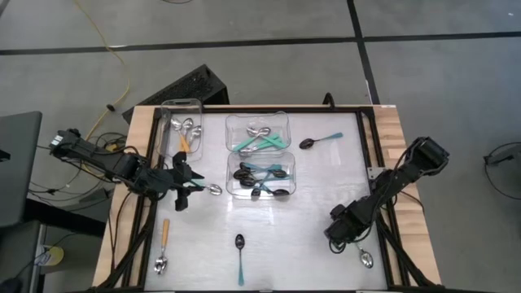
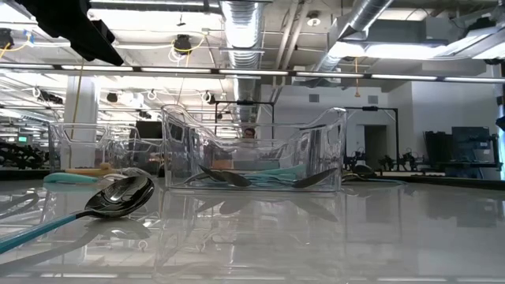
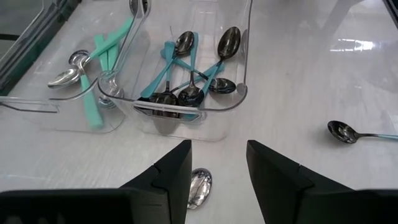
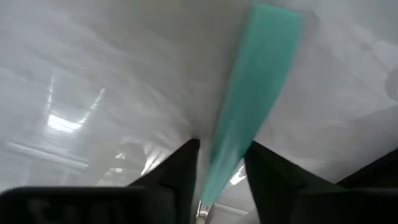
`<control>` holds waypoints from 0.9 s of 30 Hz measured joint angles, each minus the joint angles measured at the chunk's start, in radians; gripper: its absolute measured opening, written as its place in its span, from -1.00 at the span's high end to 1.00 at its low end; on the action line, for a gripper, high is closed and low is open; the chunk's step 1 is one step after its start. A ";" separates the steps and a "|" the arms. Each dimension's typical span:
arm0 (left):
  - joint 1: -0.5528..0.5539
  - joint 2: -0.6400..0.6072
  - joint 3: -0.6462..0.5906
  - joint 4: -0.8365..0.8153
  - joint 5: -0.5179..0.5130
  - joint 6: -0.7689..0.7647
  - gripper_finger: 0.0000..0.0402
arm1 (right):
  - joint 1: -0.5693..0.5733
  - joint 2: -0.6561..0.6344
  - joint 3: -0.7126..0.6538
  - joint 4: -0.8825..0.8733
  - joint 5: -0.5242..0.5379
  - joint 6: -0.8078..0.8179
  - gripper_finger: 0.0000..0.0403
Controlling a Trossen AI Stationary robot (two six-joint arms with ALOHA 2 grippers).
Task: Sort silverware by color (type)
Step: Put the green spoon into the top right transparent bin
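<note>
**Both grippers at spoons**

The left gripper (image 1: 189,185) is open and empty above a teal-handled spoon (image 1: 213,190), its silver bowl on the table (image 1: 326,187) just beside the tub (image 1: 260,175) of black-bowled teal spoons. The right gripper (image 4: 217,168) is low at the table's right side, its fingers (image 4: 180,168) closing round the teal handle of a silver spoon (image 1: 365,259). Other spoons lie loose: two black (image 1: 239,242), (image 1: 308,143), one orange-handled (image 1: 162,262).

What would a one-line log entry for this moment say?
left gripper: open and empty above silver-bowled teal spoon beside tubs | right gripper: astride teal-handled spoon | loose spoons remain
</note>
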 joint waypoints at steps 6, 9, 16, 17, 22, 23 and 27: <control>0.000 0.000 0.000 0.000 -0.001 -0.007 0.31 | -0.012 -0.016 0.001 -0.011 0.060 -0.006 0.61; 0.000 0.000 0.000 0.000 -0.001 -0.008 0.31 | -0.013 -0.028 0.022 -0.052 0.119 -0.007 0.61; 0.000 0.000 0.000 0.000 -0.001 -0.008 0.31 | -0.031 -0.116 0.129 -0.182 0.390 -0.002 0.61; 0.000 0.000 0.000 0.000 0.000 -0.008 0.31 | -0.034 -0.132 0.146 -0.200 0.401 -0.010 0.61; 0.000 0.000 0.000 0.000 0.005 -0.008 0.31 | -0.066 -0.212 0.240 -0.290 0.555 -0.072 0.61; 0.000 0.000 0.000 0.000 0.006 -0.008 0.31 | -0.073 -0.226 0.260 -0.294 0.585 -0.094 0.61; -0.001 -0.001 0.000 0.009 0.013 0.023 0.31 | -0.119 -0.273 0.338 -0.288 0.706 -0.226 0.61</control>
